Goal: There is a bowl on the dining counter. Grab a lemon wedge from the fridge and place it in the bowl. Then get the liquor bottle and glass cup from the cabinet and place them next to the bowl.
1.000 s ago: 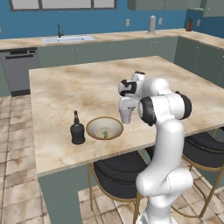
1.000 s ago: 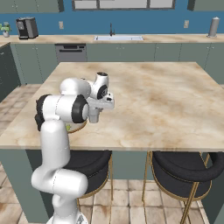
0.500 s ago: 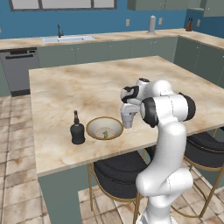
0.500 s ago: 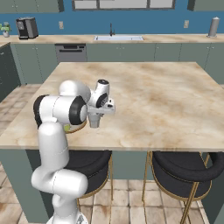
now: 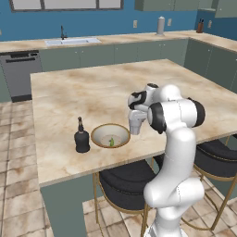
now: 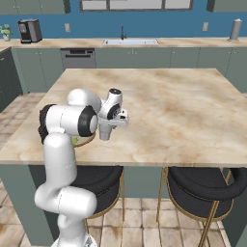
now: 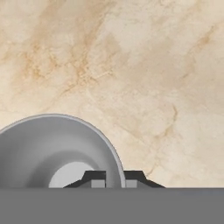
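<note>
No text, label, brand, number or sign could be read anywhere in the frames

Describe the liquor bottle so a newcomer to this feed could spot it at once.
Find the dining counter, the large beige marbled island. Near its front edge lies the tan-rimmed bowl; the liquor bottle stands just left of it: squat, dark, thin-necked, unlike the pale glass cup right of the bowl.
</note>
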{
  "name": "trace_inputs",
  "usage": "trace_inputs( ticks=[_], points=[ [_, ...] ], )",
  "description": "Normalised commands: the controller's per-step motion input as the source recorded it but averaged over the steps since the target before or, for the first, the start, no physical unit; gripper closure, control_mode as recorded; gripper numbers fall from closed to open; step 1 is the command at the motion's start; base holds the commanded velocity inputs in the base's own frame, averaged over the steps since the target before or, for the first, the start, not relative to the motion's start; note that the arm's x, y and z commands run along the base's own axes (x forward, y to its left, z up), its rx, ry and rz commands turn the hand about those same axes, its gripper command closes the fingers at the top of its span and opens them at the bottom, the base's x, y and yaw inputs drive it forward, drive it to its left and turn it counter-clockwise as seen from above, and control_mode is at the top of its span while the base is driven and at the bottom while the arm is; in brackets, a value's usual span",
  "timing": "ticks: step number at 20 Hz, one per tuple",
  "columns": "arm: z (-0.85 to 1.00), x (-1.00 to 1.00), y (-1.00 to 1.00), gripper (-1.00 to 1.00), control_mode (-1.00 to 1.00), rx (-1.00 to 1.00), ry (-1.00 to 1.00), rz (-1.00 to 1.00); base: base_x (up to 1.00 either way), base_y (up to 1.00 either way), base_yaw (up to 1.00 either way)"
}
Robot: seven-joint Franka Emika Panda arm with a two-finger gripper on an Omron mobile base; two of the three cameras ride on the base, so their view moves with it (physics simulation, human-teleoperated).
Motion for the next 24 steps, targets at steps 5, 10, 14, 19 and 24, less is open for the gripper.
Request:
trace_inputs(
  ticks=[5,10,14,19,24],
  points=[
    [-0.03,-0.07,-0.01,1.0,-1.0,0.0,-0.02,0.0,0.0,0.0,0.0],
    [0.0,-0.14,0.02,-1.0,-1.0,0.0,-0.01,0.0,0.0,0.0,0.0],
    [0.12,-0.11,0.0,-1.0,-1.0,0.0,0.0,0.0,0.0,0.0,0.0],
    [0.4,-0.17,0.0,-1.0,-1.0,0.0,-0.01,0.0,0.0,0.0,0.0],
    [0.96,-0.2,0.0,-1.0,-1.0,0.0,-0.15,0.0,0.0,0.0,0.0]
  ],
)
